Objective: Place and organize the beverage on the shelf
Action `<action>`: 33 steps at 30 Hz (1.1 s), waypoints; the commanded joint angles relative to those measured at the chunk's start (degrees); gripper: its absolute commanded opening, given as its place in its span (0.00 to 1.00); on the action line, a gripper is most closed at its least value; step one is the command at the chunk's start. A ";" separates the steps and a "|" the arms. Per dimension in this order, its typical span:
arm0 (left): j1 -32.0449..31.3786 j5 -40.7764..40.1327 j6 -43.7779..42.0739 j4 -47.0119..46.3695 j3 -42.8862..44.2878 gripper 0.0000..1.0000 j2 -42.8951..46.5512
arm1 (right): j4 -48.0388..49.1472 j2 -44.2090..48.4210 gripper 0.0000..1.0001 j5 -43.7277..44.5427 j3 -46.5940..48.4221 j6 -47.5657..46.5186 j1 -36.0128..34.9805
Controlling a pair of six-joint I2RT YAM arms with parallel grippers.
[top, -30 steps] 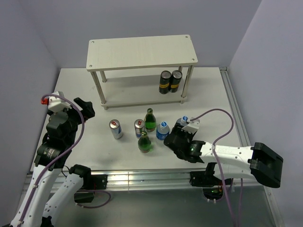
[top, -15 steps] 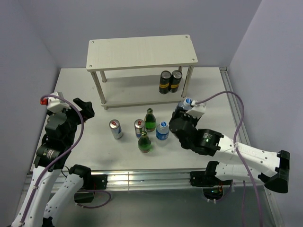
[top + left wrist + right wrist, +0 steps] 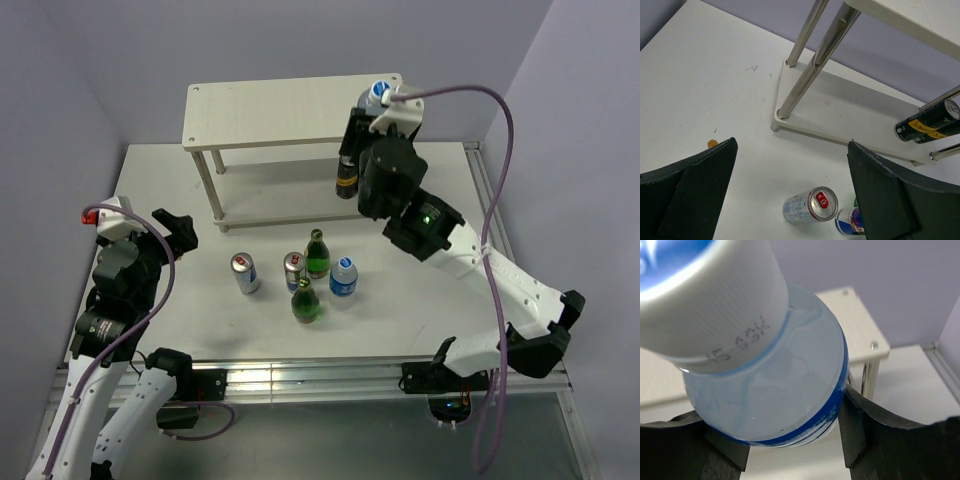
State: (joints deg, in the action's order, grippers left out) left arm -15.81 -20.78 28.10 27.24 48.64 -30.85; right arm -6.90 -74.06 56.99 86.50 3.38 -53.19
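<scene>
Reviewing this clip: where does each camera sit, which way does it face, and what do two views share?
Top external: fixed high behind the robot, looking down on table, shelf, left arm and right arm.
Left wrist: well above the table, facing the shelf's lower tier; the open left gripper frames it.
Right wrist: high beside the shelf's top board; the right gripper, shut on the water bottle, fills it.
Shared: black-and-yellow cans, in top external and left wrist.

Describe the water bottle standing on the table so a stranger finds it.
In front of the cream shelf, drinks cluster on the white table. The water bottle is rightmost: clear with a blue label, unlike the green bottles and silver cans beside it.
</scene>
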 commanded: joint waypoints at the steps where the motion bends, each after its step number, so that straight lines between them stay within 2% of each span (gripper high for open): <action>1: 0.34 0.73 -1.11 -1.49 -0.13 0.99 0.61 | 9.88 -3.62 0.00 -2.67 13.13 -10.22 3.78; 7: 0.34 0.91 -1.20 -1.76 -0.30 0.99 0.97 | 5.15 -13.38 0.00 -4.60 28.08 -10.86 9.15; 12: 0.34 1.26 -1.29 -1.93 -0.39 0.99 0.79 | 0.67 -19.61 0.00 -7.86 34.78 -8.04 14.68; 18: 0.34 1.53 -1.55 -1.84 -0.30 0.99 0.44 | -5.31 -23.84 0.00 -11.45 36.90 -0.40 19.34; 27: 0.52 2.14 -1.82 -2.02 -0.30 0.99 -0.09 | -10.68 -24.99 0.00 -15.86 35.84 10.32 22.69; 30: 0.87 2.41 -1.91 -2.02 -0.39 0.99 -0.09 | -11.73 -25.60 0.12 -17.00 36.54 11.30 23.65; 33: 0.96 2.76 -1.99 -2.02 -0.39 0.99 0.00 | -12.44 -26.39 0.47 -17.70 37.25 11.56 24.36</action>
State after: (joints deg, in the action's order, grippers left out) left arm -15.33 -19.29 27.59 27.22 48.18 -30.83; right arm -21.63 -101.69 40.82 119.83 12.51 -29.74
